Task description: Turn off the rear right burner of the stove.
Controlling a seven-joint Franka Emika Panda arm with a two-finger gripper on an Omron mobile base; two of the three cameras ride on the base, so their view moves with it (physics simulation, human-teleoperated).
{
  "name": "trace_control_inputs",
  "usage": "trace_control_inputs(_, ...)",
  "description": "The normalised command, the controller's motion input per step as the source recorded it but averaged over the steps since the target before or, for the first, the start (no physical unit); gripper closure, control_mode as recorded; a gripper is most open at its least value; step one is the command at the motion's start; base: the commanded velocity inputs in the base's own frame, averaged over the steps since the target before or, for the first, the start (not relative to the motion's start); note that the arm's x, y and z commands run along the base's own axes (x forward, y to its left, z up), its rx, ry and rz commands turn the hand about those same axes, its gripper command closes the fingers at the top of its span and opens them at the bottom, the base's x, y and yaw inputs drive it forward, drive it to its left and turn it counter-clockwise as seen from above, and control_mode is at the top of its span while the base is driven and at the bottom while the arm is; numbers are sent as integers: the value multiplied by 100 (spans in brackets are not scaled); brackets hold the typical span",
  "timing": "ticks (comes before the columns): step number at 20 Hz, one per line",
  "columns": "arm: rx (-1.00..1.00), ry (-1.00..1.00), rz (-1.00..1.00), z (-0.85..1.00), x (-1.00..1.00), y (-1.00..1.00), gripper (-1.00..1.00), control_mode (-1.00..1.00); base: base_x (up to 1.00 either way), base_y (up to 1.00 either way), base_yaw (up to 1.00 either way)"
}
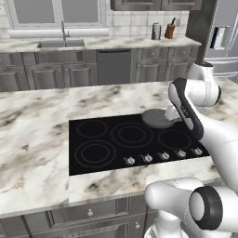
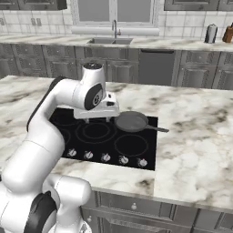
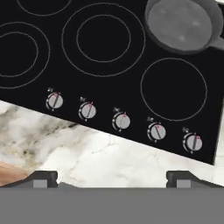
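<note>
Up above the stove [image 3: 109,65] hangs the gripper [image 3: 112,178], with its two dark tips far apart near the bottom of the hand view and nothing held between them. In the right base view the gripper [image 2: 97,117] sits over the middle of the stove [image 2: 82,132], well above the glass. The stove is a flat black top set into the marble tabletop [image 1: 32,135], near the middle of the left base view. A grey pan [image 3: 181,22] rests on the ring at the upper right of the hand view, and that looks like the rear right burner. Five small silver knobs [image 3: 122,121] run in a row along the near edge of the stove, low in the hand view. It is too small to read which knob goes with which burner, so that is a guess for now. No knob is touched yet, so the job seems to be at its start, the reaching step. Next the gripper should go down to the right knob, line its tips up on both sides, close on it and turn it to off.
</note>
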Motion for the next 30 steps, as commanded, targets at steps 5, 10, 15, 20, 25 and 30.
trace_control_inputs(5,-4,1,20,-47,-2,-22,-100,-100,0,0,0)
trace_control_inputs(10,-1,10,3,-51,-5,-25,-100,-100,0,0,0)
trace_control_inputs(15,-3,9,4,-54,-3,-16,-100,-100,0,0,0)
trace_control_inputs(20,0,17,4,-41,0,-31,-100,-100,0,0,0)
trace_control_inputs(25,0,8,0,-35,0,-19,-100,-100,0,0,0)
trace_control_inputs(30,0,2,0,-36,0,-8,-100,-100,0,0,0)
